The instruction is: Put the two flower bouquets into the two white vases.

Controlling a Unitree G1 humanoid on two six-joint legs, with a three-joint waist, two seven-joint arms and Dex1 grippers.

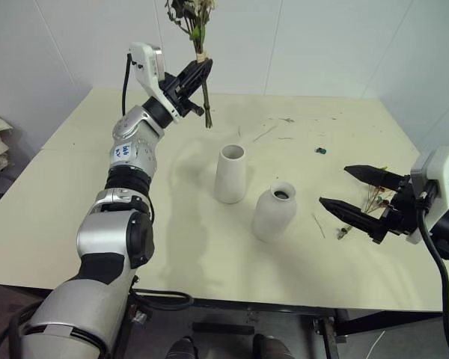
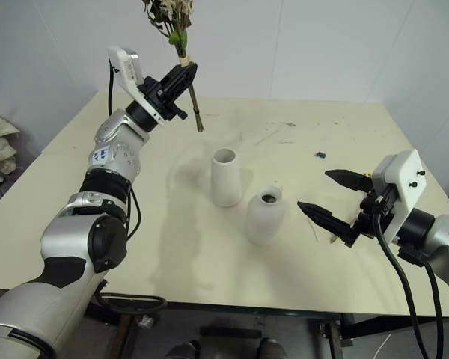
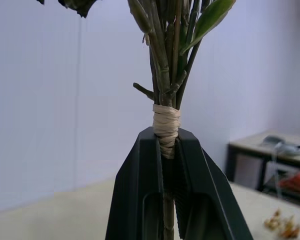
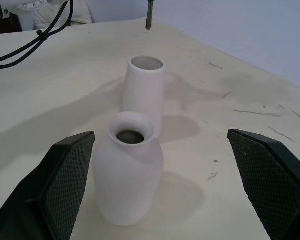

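Step in hand: carrying bouquet 1 to a vase. Left gripper point(image 1: 195, 78) pinched tight on the large bouquet point(image 1: 197, 30) at its raffia tie, stems hanging upright above the table, behind the tall vase point(image 1: 230, 173). Next: lower stems into its mouth. Right gripper point(image 1: 357, 193) spread wide, empty, just beside the bulbous vase point(image 1: 274, 212); small sprig point(image 1: 374, 200) lies behind its fingers.
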